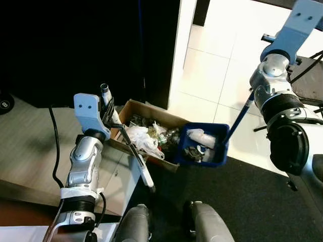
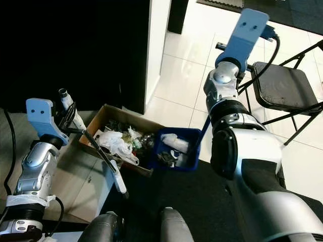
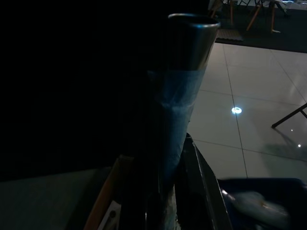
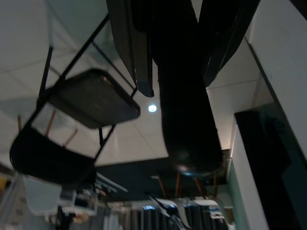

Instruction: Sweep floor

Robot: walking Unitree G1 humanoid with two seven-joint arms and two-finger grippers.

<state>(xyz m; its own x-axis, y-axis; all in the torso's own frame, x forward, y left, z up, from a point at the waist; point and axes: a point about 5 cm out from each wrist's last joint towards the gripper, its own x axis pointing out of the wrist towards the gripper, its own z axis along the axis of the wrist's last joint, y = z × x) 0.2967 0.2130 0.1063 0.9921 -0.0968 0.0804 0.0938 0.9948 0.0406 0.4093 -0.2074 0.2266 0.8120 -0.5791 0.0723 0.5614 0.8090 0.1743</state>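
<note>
Beside the open brown cardboard box (image 1: 151, 113) of rubbish, the blue plastic dustpan (image 1: 204, 146) hangs tilted, its long handle slanting up into the right gripper (image 4: 177, 62) clenched round it, while the left gripper (image 1: 107, 108) grasps a taped metal broom handle (image 3: 184, 72).

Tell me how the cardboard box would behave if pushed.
The cardboard box would probably slide easily: what shows in it is crumpled paper and wrappers, likely light. Its thin walls may buckle rather than stay stiff. The blue dustpan hangs at its right end, so a push might bump it.
</note>
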